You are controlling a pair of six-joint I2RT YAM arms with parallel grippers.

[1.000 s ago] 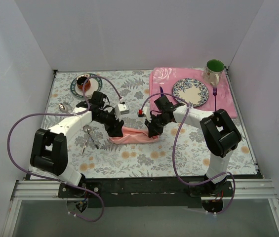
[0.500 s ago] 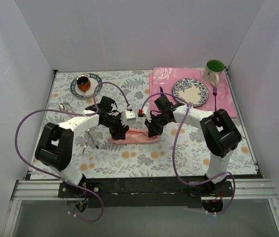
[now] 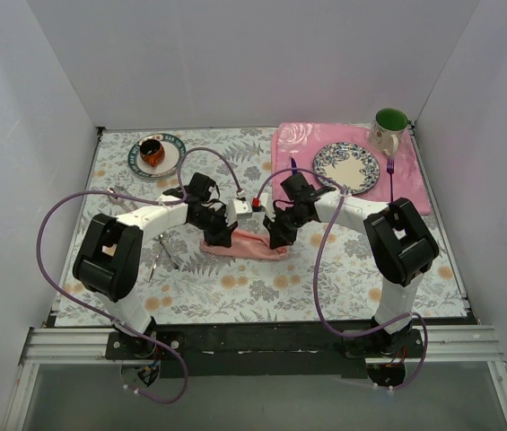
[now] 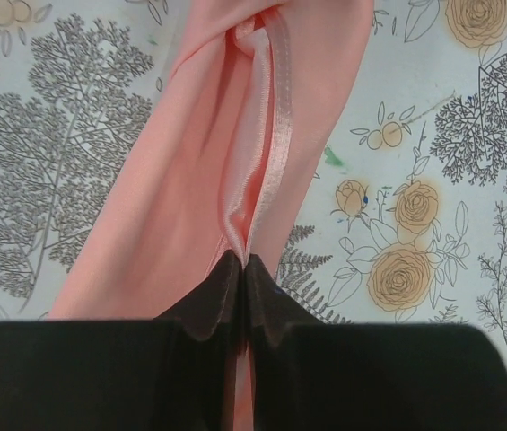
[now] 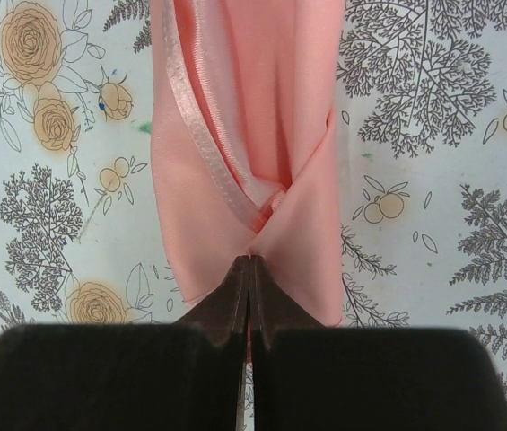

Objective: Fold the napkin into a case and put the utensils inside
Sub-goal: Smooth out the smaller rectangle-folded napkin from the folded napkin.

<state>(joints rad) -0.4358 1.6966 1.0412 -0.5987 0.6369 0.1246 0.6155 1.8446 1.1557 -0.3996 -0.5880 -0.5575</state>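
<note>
Closure of the left gripper (image 3: 220, 235) is the change. A second ago its jaws stood apart as it swung in from the left over the napkin (image 3: 246, 244). Now they are pressed together on the cloth's left end. The right gripper (image 3: 277, 237) has not shifted and stays clamped on the right end. The napkin, a narrow folded strip lying on the table (image 3: 262, 287) between the two grippers, is therefore held at both ends, and the next fold can probably begin. The utensils (image 3: 165, 259) lie untouched further left on the table, partly hidden, so filling looks some way off.

The top view gives the whole layout but does not show how the jaws stand. The wrist views settle that. Each shows dark fingertips (image 4: 208, 305) meeting on a pinch of pink cloth, with a satin hem (image 4: 275, 126) running away from them and an open fold along the middle. Neither wrist view shows the utensils or the other gripper.
</note>
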